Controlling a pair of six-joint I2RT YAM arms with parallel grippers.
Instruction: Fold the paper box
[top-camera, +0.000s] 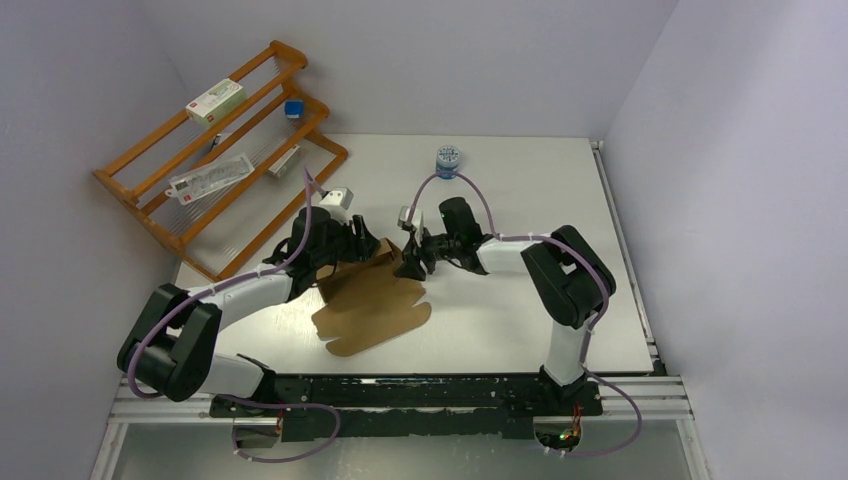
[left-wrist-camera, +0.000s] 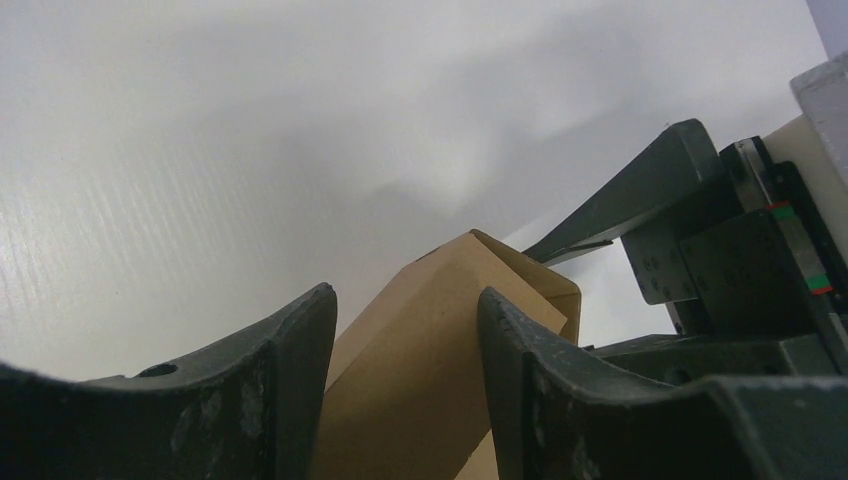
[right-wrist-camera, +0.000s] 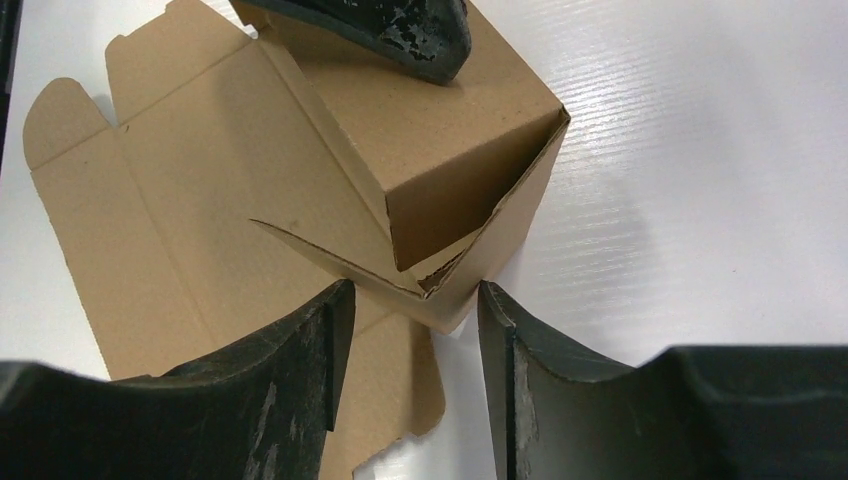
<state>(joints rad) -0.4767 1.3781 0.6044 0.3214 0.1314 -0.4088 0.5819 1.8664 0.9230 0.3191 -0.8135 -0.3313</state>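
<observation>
The paper box (top-camera: 372, 305) lies near the middle of the table (top-camera: 520, 320). Most of the sheet is flat and reaches toward 7 o'clock, while its 1 o'clock end is raised into a half-formed corner. The left gripper (top-camera: 362, 243) comes in from 9 o'clock and looks clamped on that raised end: in its wrist view, cardboard fills the gap between the fingers (left-wrist-camera: 290, 400). The right gripper (top-camera: 412, 258) reaches in from 3 o'clock with jaws apart. The gaping corner sits just beyond its fingertips (right-wrist-camera: 310, 370), and it grips nothing.

The step in hand seems to be closing that corner, where a side panel stands away from the upright wall. To do it well, the left should hold the wall upright and steady. The right should press the loose panel inward along its crease, low and square, so it seats against the wall rather than buckling. A push too high could tip the whole end over, and too hard a squeeze could crush the corrugation.

From above, both grippers cover the raised end, so the seam does not show there. The left wrist view cuts off the flat sheet entirely. The right wrist view shows only one left finger, at 12 o'clock on the top panel, so how firm that hold is cannot be confirmed
</observation>
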